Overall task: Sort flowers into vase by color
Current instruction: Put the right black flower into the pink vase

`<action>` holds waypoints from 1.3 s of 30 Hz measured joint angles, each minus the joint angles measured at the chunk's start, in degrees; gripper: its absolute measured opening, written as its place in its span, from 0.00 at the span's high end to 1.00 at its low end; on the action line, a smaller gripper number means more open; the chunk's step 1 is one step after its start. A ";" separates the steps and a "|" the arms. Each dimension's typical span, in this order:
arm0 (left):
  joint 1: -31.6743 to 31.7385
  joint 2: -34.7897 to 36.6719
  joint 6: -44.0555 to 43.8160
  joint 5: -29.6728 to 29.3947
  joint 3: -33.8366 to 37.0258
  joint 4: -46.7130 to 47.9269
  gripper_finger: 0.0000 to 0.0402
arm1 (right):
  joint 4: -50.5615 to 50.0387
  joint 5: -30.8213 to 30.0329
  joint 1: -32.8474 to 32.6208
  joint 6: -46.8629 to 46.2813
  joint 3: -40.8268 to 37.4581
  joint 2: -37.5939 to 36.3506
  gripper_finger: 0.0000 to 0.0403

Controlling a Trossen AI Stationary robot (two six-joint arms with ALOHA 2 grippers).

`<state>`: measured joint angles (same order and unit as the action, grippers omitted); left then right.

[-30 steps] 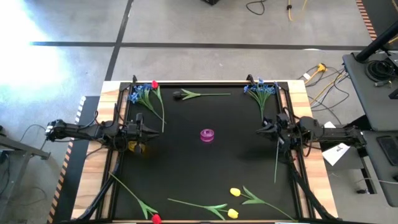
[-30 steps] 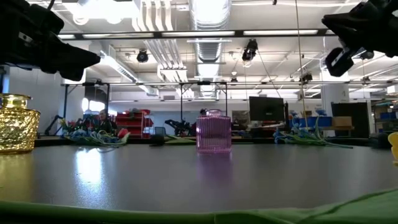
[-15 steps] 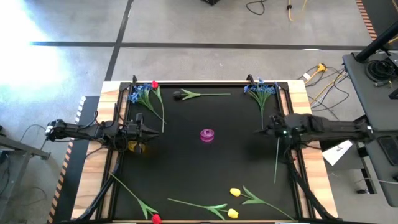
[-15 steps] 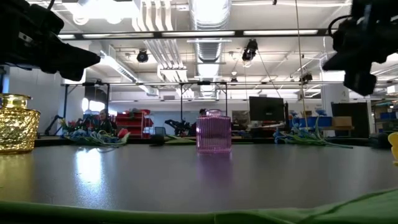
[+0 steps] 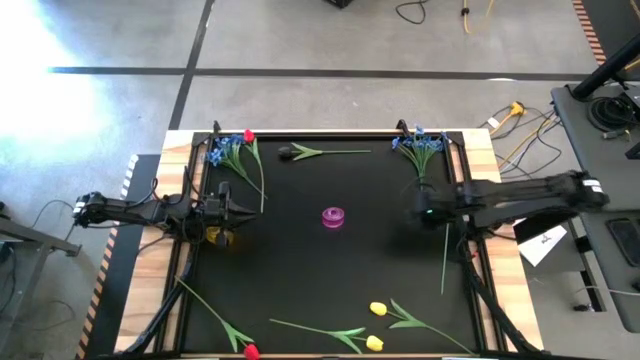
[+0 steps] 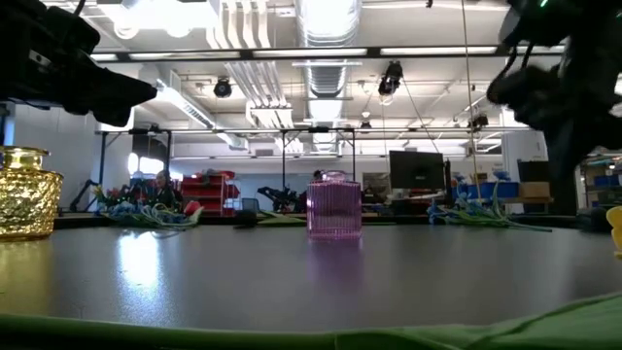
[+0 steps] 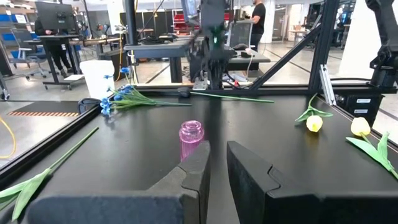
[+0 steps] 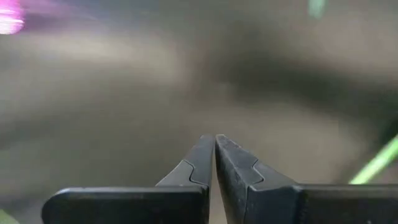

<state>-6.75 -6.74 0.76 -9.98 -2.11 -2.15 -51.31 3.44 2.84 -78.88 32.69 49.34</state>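
The pink vase (image 5: 333, 216) stands upright at mid-table, also in the low view (image 6: 333, 205) and the left wrist view (image 7: 191, 138). A gold vase (image 5: 220, 237) stands below my left gripper (image 5: 237, 210), whose fingers (image 7: 217, 163) are nearly together and hold nothing. My right gripper (image 5: 419, 209) is shut (image 8: 215, 140), hangs over bare table right of the pink vase and points down. Blue blossoms with a red tulip (image 5: 232, 148), a dark-headed bloom (image 5: 286, 152) and more blue blossoms (image 5: 420, 144) lie along the far edge. Yellow tulips (image 5: 377, 309) and a red tulip (image 5: 250, 351) lie near the near edge.
A lone green stem (image 5: 445, 255) lies on the table near the right edge, just nearer than my right gripper, and shows at the edge of the right wrist view (image 8: 373, 165). Wooden borders and cables frame the black mat (image 5: 300, 270). People and benches stand in the room beyond.
My right arm has shifted behind its gripper, which has stayed over about the same spot near the table's right side, and the gripper has tipped to point down at the table. The left arm and all flowers have stayed where they were.
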 joint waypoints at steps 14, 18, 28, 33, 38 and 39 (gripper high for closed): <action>0.01 0.00 -0.01 0.02 -0.02 0.00 0.90 | -14.43 -0.13 16.56 22.20 10.12 20.91 0.97; -0.01 0.00 -0.10 0.01 -0.01 -0.20 0.90 | -19.27 -0.07 24.07 32.52 12.29 27.28 0.90; 0.00 0.00 -29.43 -0.04 -0.02 -17.62 0.90 | -24.04 -2.68 35.95 44.15 11.40 38.39 0.61; -0.01 0.00 -34.33 -0.04 -0.02 -30.33 0.90 | -23.17 -3.54 38.82 48.16 11.17 43.17 0.62; -0.01 0.00 -34.06 -0.07 -0.02 -43.33 0.90 | -22.04 -3.51 41.44 52.29 10.69 46.38 0.69; 0.01 0.00 -33.58 -0.07 0.00 -45.29 0.90 | -21.37 -3.43 41.89 53.02 10.33 46.74 0.71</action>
<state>-6.74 -6.74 -32.81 -10.04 -2.11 -47.44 -72.67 0.01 44.74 -25.86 43.01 96.08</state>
